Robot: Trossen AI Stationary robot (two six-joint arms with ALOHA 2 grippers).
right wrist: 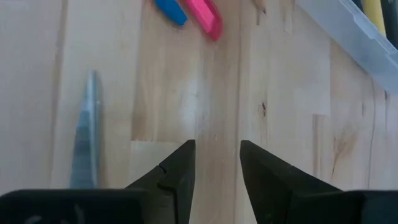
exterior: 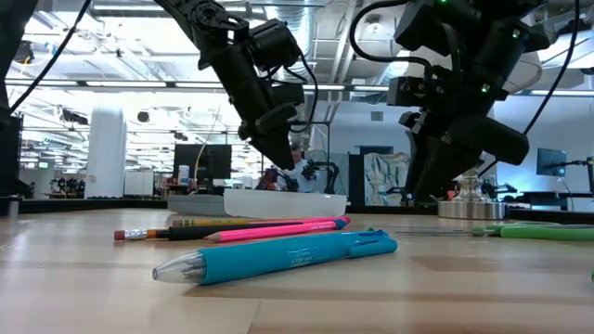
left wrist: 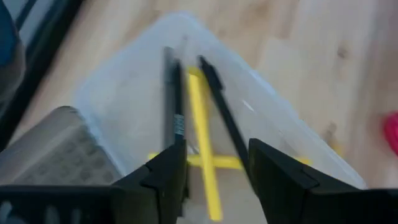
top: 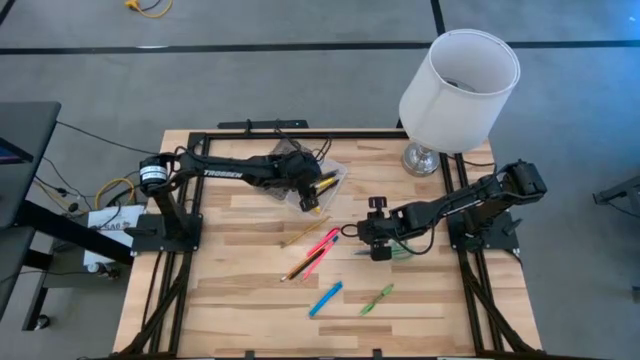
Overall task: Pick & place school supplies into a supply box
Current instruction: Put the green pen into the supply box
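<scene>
Fingers parted over supply box holding 2 yellow pencils.

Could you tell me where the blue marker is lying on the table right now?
In the high view the blue marker lies on bare wood toward the near edge, between the pink pens and the green pen.

Wooden table bears supply box, pens, lamp.

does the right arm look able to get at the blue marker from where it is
Probably yes. The right claw is open and empty, and the blue marker lies alone on bare table nearby, with nothing between them.
</scene>
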